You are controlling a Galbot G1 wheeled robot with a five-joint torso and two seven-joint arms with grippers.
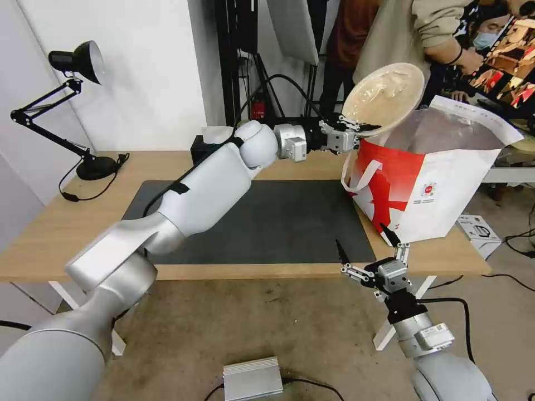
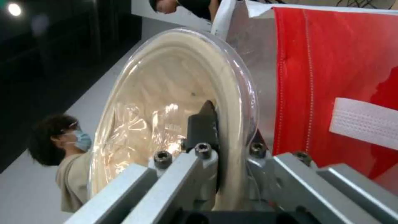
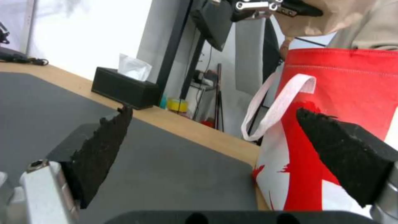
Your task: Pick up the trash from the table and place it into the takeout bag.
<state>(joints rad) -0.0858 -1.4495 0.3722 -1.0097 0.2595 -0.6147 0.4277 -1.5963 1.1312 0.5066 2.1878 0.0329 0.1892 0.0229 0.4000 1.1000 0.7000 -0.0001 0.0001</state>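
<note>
My left gripper (image 1: 365,127) is shut on the rim of a beige bowl (image 1: 384,99) with a clear lid, held tilted on edge over the near-left side of the takeout bag's opening. The left wrist view shows the bowl (image 2: 166,102) clamped between the fingers (image 2: 203,124), with the bag's red wall (image 2: 315,77) right beside it. The white-and-red takeout bag (image 1: 434,195) stands open on the right end of the table (image 1: 56,234). My right gripper (image 1: 362,236) hangs open and empty at the table's front edge, just in front of the bag (image 3: 344,81).
A dark grey mat (image 1: 278,223) covers the middle of the table. A black tissue box (image 1: 203,147) sits at the back edge and a black desk lamp (image 1: 72,61) at the far left. People stand behind the bag. A silver box (image 1: 253,379) lies on the floor.
</note>
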